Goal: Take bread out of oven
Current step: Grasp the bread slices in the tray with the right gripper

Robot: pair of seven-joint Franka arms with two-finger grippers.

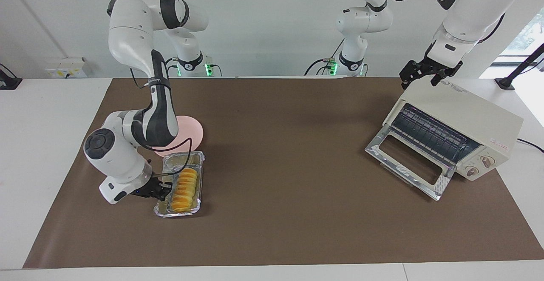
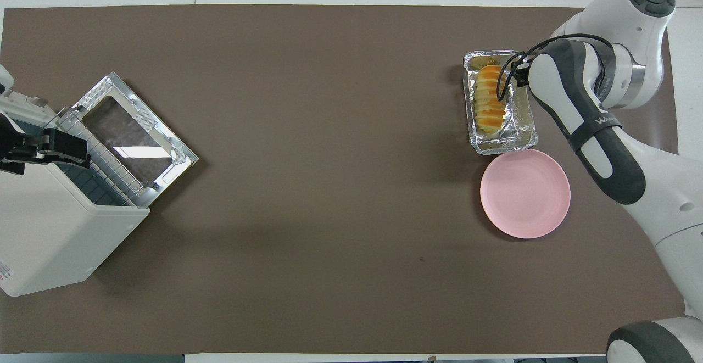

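Note:
The bread (image 1: 185, 189), a golden ridged loaf, lies in a silver foil tray (image 1: 187, 158) on the brown mat toward the right arm's end of the table; it also shows in the overhead view (image 2: 489, 102). My right gripper (image 1: 163, 189) is low at the tray's long rim, right beside the loaf. In the overhead view it shows at the tray's rim. The cream-white oven (image 1: 467, 111) stands toward the left arm's end, with its glass door (image 1: 408, 157) dropped open and its wire rack bare. My left gripper (image 1: 420, 77) hangs open over the oven's top.
A round pink plate (image 1: 191, 130) lies next to the tray, nearer to the robots, partly covered by my right arm. The brown mat (image 1: 289, 166) covers the table between tray and oven. The oven's cord runs off at the left arm's end.

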